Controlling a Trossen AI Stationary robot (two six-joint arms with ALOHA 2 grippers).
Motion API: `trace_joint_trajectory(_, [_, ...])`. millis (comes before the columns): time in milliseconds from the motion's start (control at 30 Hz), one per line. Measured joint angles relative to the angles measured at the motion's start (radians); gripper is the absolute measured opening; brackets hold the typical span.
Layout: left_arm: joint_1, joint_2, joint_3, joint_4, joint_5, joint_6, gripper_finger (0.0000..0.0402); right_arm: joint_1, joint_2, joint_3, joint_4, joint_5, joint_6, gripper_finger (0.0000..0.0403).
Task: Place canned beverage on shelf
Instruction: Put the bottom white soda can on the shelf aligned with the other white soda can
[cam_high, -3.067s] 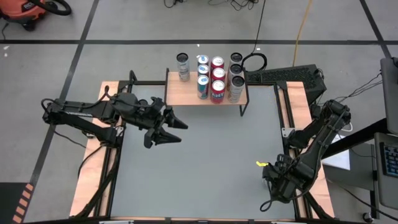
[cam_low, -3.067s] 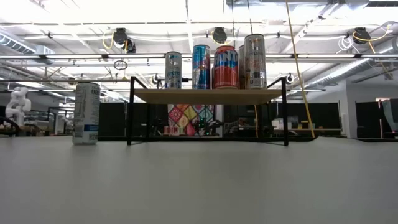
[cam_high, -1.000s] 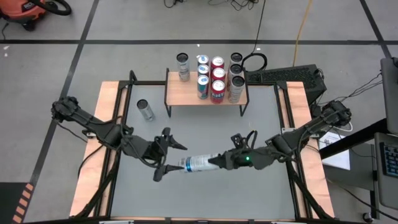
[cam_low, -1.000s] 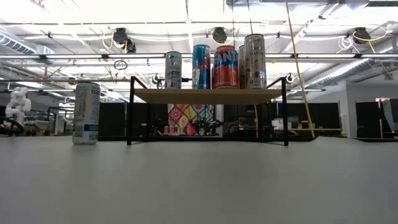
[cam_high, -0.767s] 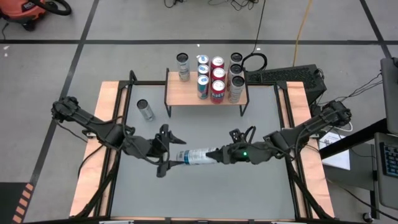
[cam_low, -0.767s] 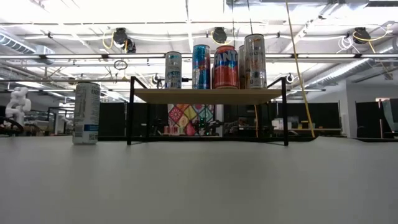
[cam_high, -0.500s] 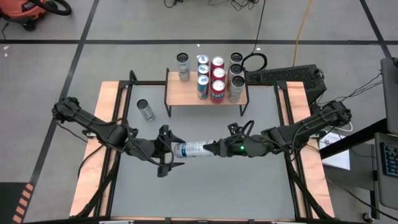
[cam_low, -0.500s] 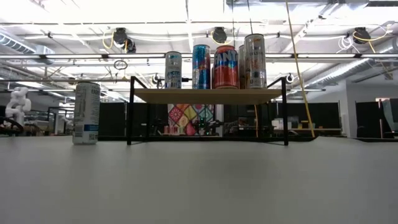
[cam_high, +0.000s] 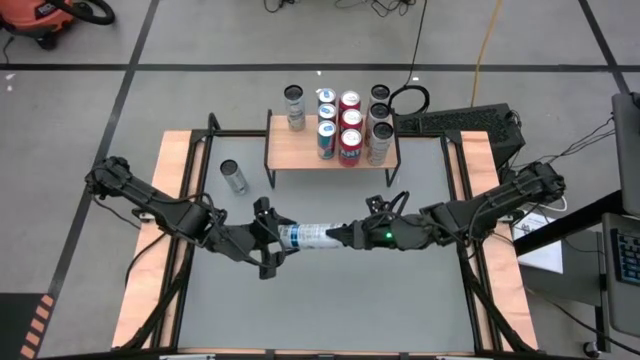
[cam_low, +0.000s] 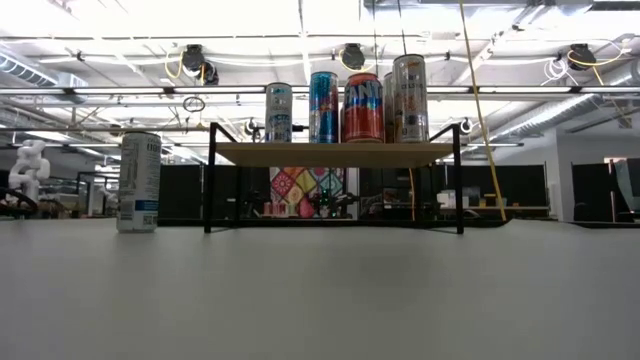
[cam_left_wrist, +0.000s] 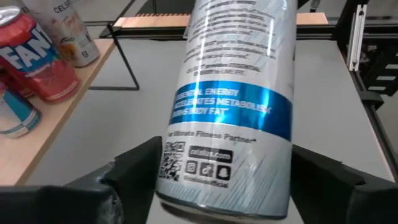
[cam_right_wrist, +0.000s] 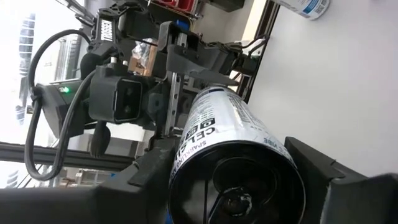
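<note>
grey tabletop (cam_high: 330, 300) fills the middle of the rig, and over it, on the near side of the shelf (cam_high: 300, 150), the two arms meet end to end on one can. the right gripper (cam_high: 340, 237) is clamped on one end of a silver-and-blue can (cam_high: 308, 237) that lies level in the air; in its wrist view the dark fingers (cam_right_wrist: 314, 168) press either side of the can's (cam_right_wrist: 233, 162) round end. the left gripper (cam_high: 270, 243) faces it from the other side with its fingers spread around the can's other end; its wrist view has the can's label (cam_left_wrist: 233, 106) filling the space between the fingers (cam_left_wrist: 134, 171), but i cannot tell whether they touch it. the shelf stands at the far edge of the table with its wooden top carrying a cluster of cans (cam_high: 350, 128) toward its right end and one silver can (cam_high: 294, 106) at its left end. from the low view the shelf (cam_low: 335, 153) shows the same row of cans (cam_low: 363, 107) upright on top. left of the shelf, a lone silver can (cam_high: 234, 177) stands on the table, apart from its legs.
</note>
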Motion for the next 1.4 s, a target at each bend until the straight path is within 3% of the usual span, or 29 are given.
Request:
trace_joint_trajectory(233, [-0.002,0.000,0.000,-0.001,-0.001,0.019,0.0254,0.000,0.000,0.000,0.010,0.000,-0.008,0.0214])
trace_joint_trajectory(633, [-0.030,-0.013,0.057,0.006,-0.003,0.004,0.0253,0.010,-0.013,0.000,0.147,-0.003,-0.216,0.0299])
trace_joint_trajectory(800, [-0.035,-0.024,0.119,0.016,0.004,0.012,0.0253,0.012,-0.040,0.000,0.257,-0.001,-0.456,0.0324])
trace_joint_trajectory(1100, [-0.033,-0.057,0.238,0.062,-0.002,0.049,0.0253,0.012,-0.121,0.001,0.479,0.004,-1.004,0.0323])
trace_joint_trajectory(1233, [-0.019,-0.059,0.264,0.195,-0.002,0.096,0.0254,0.003,-0.149,0.001,0.556,0.008,-1.245,0.0323])
trace_joint_trajectory(1400, [0.026,-0.060,0.267,0.466,-0.004,0.146,0.0254,-0.023,-0.164,0.001,0.652,0.004,-1.425,0.0323])
